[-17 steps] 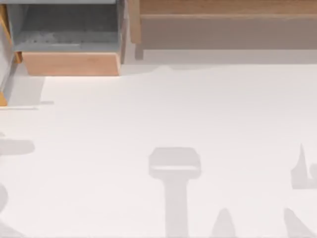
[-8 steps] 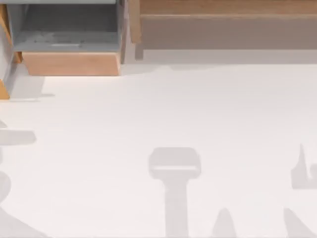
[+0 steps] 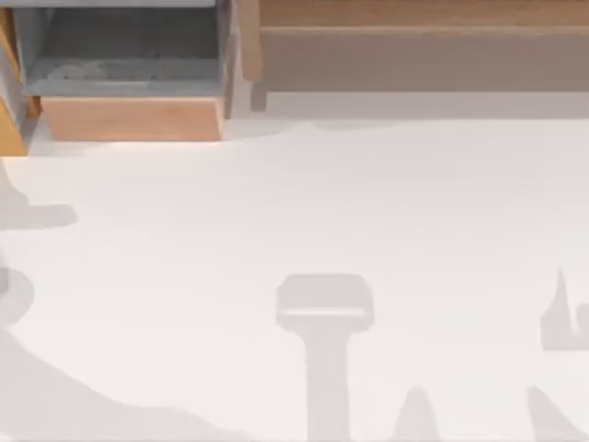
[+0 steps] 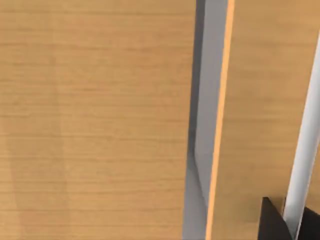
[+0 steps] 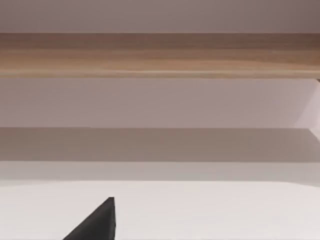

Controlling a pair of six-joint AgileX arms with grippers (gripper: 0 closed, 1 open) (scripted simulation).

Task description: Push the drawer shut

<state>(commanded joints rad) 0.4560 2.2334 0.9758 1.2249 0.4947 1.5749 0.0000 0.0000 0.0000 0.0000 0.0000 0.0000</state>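
Note:
The drawer [image 3: 133, 118] stands at the table's far left in the top view, pulled out of its cabinet. Its orange-brown front shows at the left border, and an open grey box with a light-brown front panel stands beside it. The left wrist view is close on light-brown wood [image 4: 95, 120] with a grey gap [image 4: 205, 100] beside it; I cannot tell which panel this is. A dark piece of my left gripper [image 4: 272, 225] shows at that picture's edge. A dark piece of my right gripper [image 5: 97, 225] hangs over the white table, facing the wooden shelf slab [image 5: 160, 55].
A long wooden shelf slab [image 3: 423, 14] runs along the far edge to the right of the drawer. The wooden edge [image 3: 9, 129] at the left border is the drawer's front. Arm shadows lie on the white table [image 3: 304, 212] at the left and near edges.
The shadow at the table's left has grown and moved toward the drawer. The wooden edge at the left border sits farther back. The drawer has moved back toward shut; the right-hand shadows have not moved.

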